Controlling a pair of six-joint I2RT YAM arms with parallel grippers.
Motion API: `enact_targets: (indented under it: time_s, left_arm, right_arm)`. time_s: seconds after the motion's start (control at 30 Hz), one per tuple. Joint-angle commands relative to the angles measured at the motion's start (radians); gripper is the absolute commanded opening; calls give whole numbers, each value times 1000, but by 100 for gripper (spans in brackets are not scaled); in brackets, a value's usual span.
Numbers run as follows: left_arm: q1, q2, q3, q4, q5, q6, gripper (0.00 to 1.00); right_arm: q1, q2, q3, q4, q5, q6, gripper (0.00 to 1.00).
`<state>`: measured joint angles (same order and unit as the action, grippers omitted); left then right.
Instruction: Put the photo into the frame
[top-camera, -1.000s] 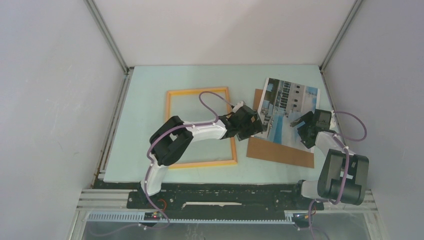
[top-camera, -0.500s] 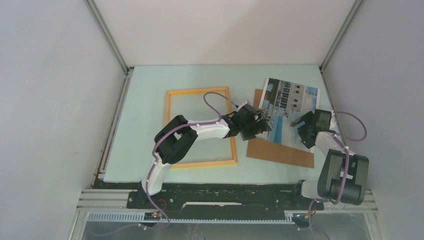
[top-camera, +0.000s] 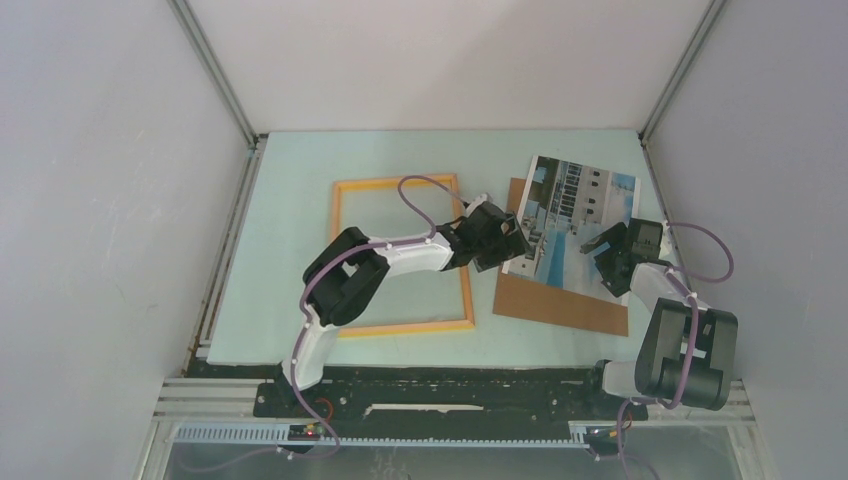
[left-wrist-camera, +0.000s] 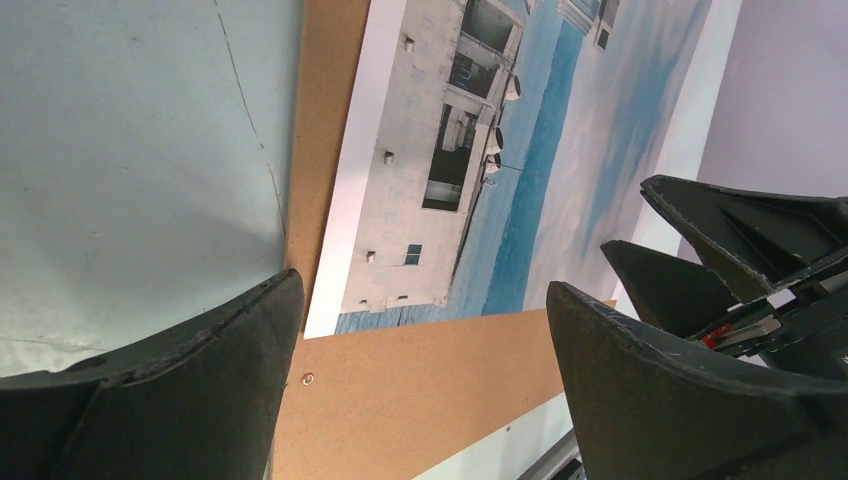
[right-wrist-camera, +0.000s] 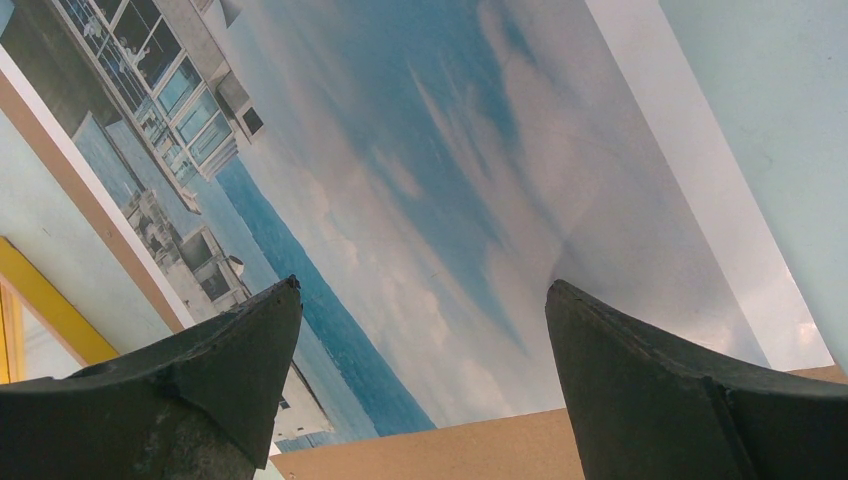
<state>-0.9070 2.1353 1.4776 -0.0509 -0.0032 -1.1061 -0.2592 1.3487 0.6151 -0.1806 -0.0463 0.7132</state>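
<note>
Left end effector (left-wrist-camera: 422, 290) and right end effector (right-wrist-camera: 422, 288) both gape wide and empty. The photo (top-camera: 578, 215) lies flat beneath them on the board (top-camera: 560, 300), and the frame (top-camera: 420, 326) is behind the left one. Pinching so thin a sheet could crease it, or drag the board along.

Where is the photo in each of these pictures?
Top view: photo right of centre, lying on the brown board.
Left wrist: photo in the upper middle, running to the top edge.
Right wrist: photo fills most of the picture.
Shared landmark: the board peeking out under the photo's edge.
</note>
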Motion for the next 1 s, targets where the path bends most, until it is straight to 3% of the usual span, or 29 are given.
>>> enact_targets:
  time_s: [0.0,0.2,0.53,0.8,0.97]
  left_arm:
    - [-3,-18,-15,2,-4,7,99]
    - [-10,-12,-14,-26,-7,-20,100]
    - [-1,44,27,44,174,-74,99]
    - [29,29,-20,329,299,-151,99]
    - [42,6,-60,417,282,-156,99]
  right_arm:
    - [9,9,1,-25,3,11,100]
    - [9,6,1,-24,3,12,100]
    - [7,8,1,-24,3,11,100]
    - [9,23,1,-17,-11,14,100]
    - [10,20,1,-19,-6,13,100]
